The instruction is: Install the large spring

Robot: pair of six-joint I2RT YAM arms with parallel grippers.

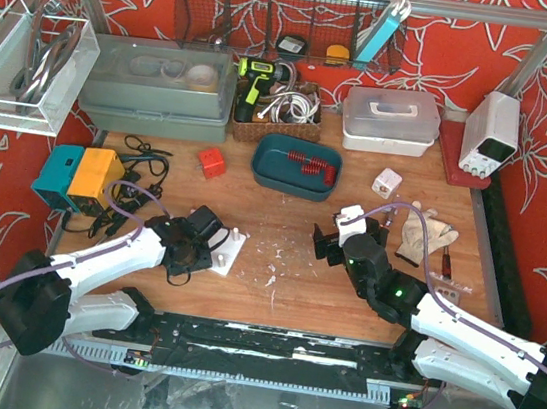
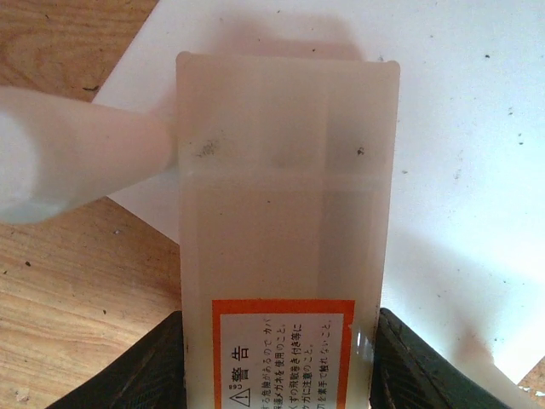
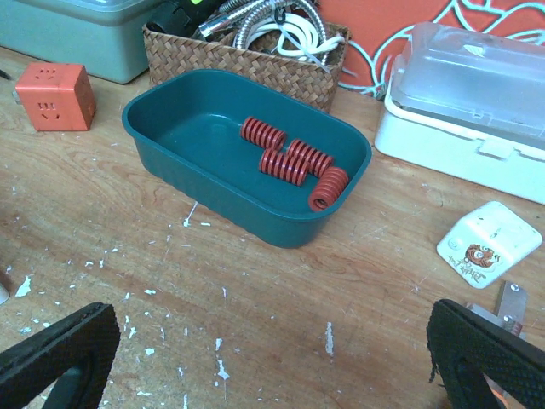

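On the left side of the wooden table (image 1: 279,236), the left gripper (image 1: 206,239) sat low over a white base plate (image 1: 232,258). Its wrist camera showed the black fingers (image 2: 145,375) pinching a translucent block (image 2: 285,196) by its two long sides, the block carrying an orange-bordered warning label (image 2: 281,358) at the near end. A white peg (image 2: 77,162) stood just beside the block's left edge.

The right gripper (image 1: 332,237) hung near the middle of the table with its jaws spread wide and nothing between them. It faced the teal tray (image 3: 170,128), which stood well apart from it toward the back. Four red springs (image 3: 289,162) lay in the tray, bunched toward its right end. I could not tell which one was the large one. An orange cube (image 3: 55,95) sat left of the tray, a white cube (image 3: 487,245) to its right, and a woven basket (image 3: 247,55) just behind.
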